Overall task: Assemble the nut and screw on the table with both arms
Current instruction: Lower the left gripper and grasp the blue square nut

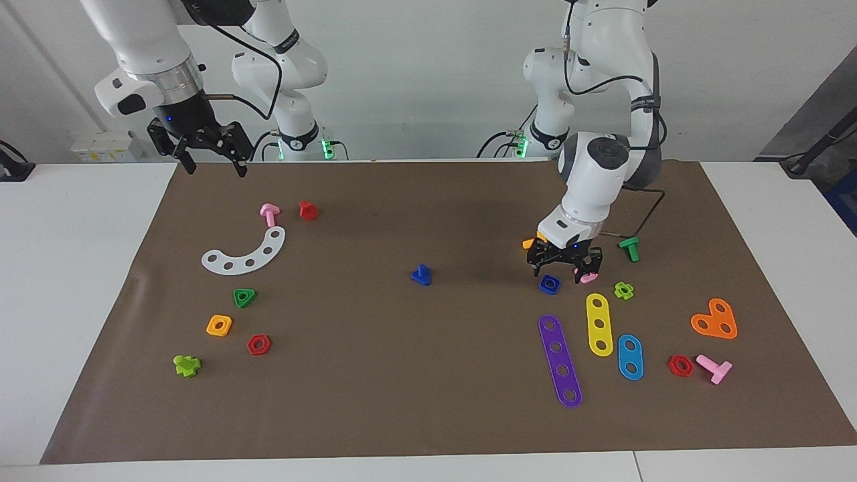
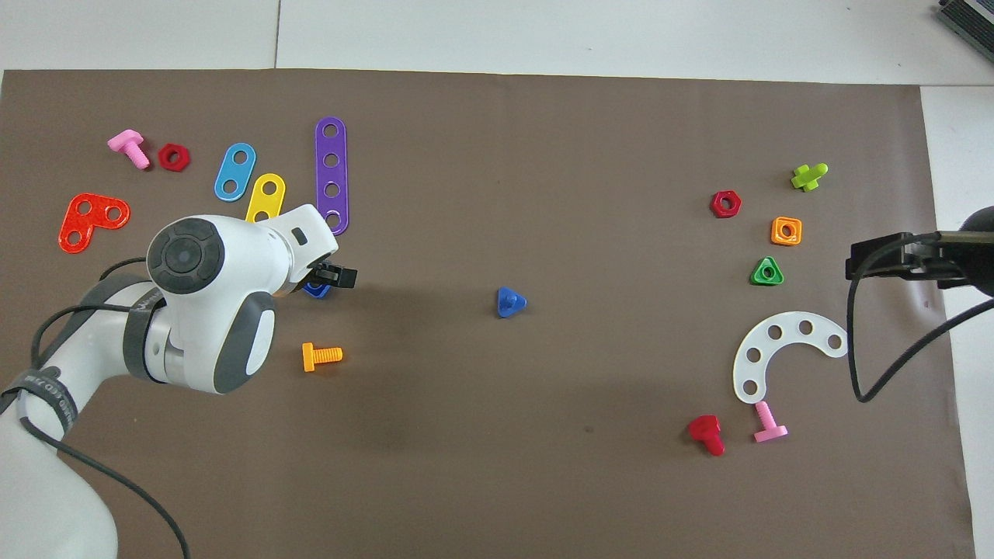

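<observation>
The dark-blue nut [image 1: 550,284] lies flat on the brown mat [image 1: 428,402] toward the left arm's end. My left gripper [image 1: 557,273] hangs open, low and directly over it. In the overhead view the left gripper [image 2: 324,282] hides all but a sliver of the nut [image 2: 314,292]. The dark-blue screw [image 1: 421,275] rests head down at the mat's middle, shaft up, and also shows in the overhead view [image 2: 510,302]. My right gripper [image 1: 215,169] is open, empty and raised over the mat's right side. In the overhead view the right gripper [image 2: 863,260] is at the frame's edge.
A pink nut [image 1: 590,277], an orange bolt [image 1: 531,242] and a green bolt [image 1: 630,249] crowd the left gripper. Purple [image 1: 560,360], yellow [image 1: 600,324] and light-blue [image 1: 630,357] plates lie farther out. A white arc plate [image 1: 244,254] and small nuts lie at the right arm's end.
</observation>
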Controlling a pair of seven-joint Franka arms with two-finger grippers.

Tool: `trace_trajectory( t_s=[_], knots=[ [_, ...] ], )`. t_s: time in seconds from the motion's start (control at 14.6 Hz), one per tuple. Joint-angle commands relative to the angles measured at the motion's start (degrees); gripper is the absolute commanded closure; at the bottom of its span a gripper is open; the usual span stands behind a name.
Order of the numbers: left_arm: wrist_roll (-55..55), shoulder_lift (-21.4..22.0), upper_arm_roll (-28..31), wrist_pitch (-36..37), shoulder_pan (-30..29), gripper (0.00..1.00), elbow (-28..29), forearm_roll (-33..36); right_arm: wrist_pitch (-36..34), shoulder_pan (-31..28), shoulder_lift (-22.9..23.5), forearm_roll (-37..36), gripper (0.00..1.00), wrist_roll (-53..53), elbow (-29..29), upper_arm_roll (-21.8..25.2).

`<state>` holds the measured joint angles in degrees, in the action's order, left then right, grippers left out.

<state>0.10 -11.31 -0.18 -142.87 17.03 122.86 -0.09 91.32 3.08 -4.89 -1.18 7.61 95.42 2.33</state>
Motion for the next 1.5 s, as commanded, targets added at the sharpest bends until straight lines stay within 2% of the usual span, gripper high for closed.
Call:
trace_trajectory(
  t_s=[0.0, 0.41, 0.89, 1.23, 1.37, 1.44],
  knots=[
    [-0.4, -0.7, 0.8, -3.2, 0.9, 0.00, 2.4, -0.1, -1.5, -4.9, 0.2, -0.3, 0.00, -1.4, -0.9, -4.7],
    [-0.1, -0.4, 0.9, -3.5, 0.9, 0.05, 4.8, -0.1, -1.9, -4.2, 0.2, -0.3, 0.00, -1.3, -0.4, -4.7],
    [0.1, -1.5, 1.0, -8.2, 0.3, 0.10, 4.8, -0.1, -2.0, -1.2, 0.2, -0.6, 0.00, -1.4, -0.4, -1.7],
    [1.8, -1.5, 1.1, -8.3, -0.4, 0.13, 5.1, -0.1, -2.6, 0.9, 0.2, -0.8, 0.00, -1.4, -0.4, 0.0],
    [1.7, -1.4, 1.1, -8.2, -0.4, 0.17, 5.4, -0.1, -2.5, 0.7, 0.2, -0.6, 0.00, -1.6, -0.3, 0.0],
    [1.7, -1.4, 1.1, -8.2, -0.4, 0.27, 5.4, -0.1, -2.5, 0.5, 0.1, -0.6, 0.00, -1.7, -0.2, 0.0]
  ],
)
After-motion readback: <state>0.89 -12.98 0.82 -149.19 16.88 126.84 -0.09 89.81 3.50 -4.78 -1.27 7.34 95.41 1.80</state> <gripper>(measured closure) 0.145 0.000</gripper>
